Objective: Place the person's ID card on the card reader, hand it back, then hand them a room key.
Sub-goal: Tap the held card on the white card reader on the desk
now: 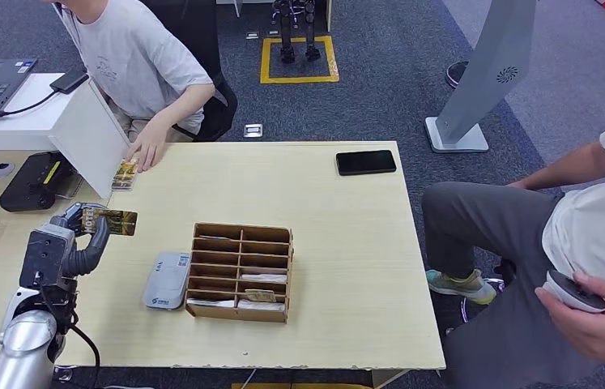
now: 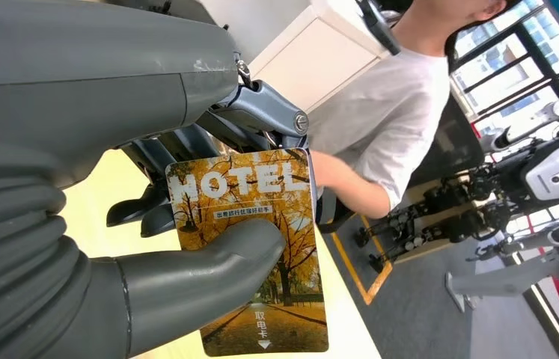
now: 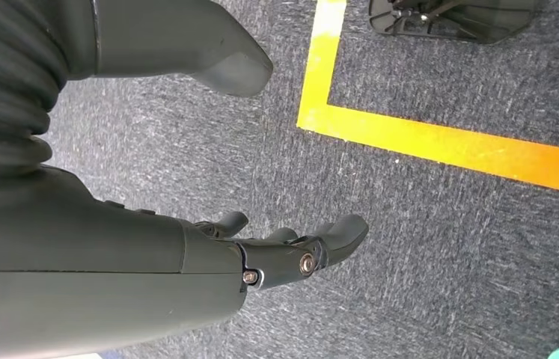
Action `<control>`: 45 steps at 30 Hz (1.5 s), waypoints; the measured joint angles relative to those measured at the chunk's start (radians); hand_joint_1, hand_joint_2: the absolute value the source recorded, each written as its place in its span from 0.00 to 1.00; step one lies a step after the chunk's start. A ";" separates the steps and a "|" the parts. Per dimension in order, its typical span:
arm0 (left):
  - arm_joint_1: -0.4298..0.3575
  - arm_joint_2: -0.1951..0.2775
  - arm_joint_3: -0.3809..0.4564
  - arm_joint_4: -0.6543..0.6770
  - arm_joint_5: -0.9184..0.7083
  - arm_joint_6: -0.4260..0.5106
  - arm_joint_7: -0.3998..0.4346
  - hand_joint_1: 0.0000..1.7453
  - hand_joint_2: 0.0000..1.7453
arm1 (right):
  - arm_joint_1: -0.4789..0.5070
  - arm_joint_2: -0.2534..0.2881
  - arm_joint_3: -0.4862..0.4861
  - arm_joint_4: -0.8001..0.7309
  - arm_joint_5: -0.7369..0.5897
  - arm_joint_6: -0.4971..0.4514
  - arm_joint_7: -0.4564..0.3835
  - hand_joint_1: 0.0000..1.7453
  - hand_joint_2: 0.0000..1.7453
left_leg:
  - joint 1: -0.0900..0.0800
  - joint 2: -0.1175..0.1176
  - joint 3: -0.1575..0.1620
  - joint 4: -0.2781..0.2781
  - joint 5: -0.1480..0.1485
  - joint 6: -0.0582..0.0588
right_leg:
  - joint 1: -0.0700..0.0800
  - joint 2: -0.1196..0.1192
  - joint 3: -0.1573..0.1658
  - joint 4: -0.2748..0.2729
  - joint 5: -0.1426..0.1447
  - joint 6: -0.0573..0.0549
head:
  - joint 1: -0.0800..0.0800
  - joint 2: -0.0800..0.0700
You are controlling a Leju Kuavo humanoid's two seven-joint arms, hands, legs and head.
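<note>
My left hand (image 1: 80, 235) is raised over the table's left side and pinches a hotel room key card (image 1: 111, 221) between thumb and fingers. Up close the key card (image 2: 250, 247) shows yellow autumn trees and the word HOTEL, with my thumb (image 2: 209, 273) pressed across its face. A person in a white shirt (image 1: 133, 57) sits at the far left corner, one hand resting on a card (image 1: 125, 174) lying on the table. The grey card reader (image 1: 166, 279) lies flat on the table beside a wooden organizer. My right hand (image 3: 276, 254) hangs over grey carpet, fingers apart and holding nothing.
A wooden compartment box (image 1: 240, 271) with several cards stands mid-table. A black phone (image 1: 365, 162) lies at the far right edge. A white panel (image 1: 88, 138) leans at the left edge. A second person (image 1: 574, 235) sits to the right holding a small device.
</note>
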 joint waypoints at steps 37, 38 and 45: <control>0.033 -0.081 -0.008 0.105 -0.138 -0.058 0.102 1.00 1.00 | 0.001 0.006 -0.027 0.000 -0.024 -0.002 0.004 0.00 1.00 | 0.000 0.000 0.000 0.000 0.000 0.000 | 0.000 0.000 0.000 0.000 0.000 0.000 | 0.000 0.000; 0.033 -0.083 -0.011 0.106 -0.132 -0.063 0.103 1.00 1.00 | 0.002 0.006 -0.028 0.000 -0.024 -0.002 0.005 0.00 1.00 | 0.000 0.000 0.000 0.000 0.000 0.000 | 0.000 0.000 0.000 0.000 0.000 0.000 | 0.000 0.000; 0.049 -0.089 -0.029 0.107 -0.136 -0.083 0.098 1.00 1.00 | 0.002 0.006 -0.030 -0.002 -0.034 -0.002 0.000 0.00 1.00 | 0.000 0.000 0.000 0.000 0.000 0.000 | 0.000 0.000 0.000 0.000 0.000 0.000 | 0.000 0.000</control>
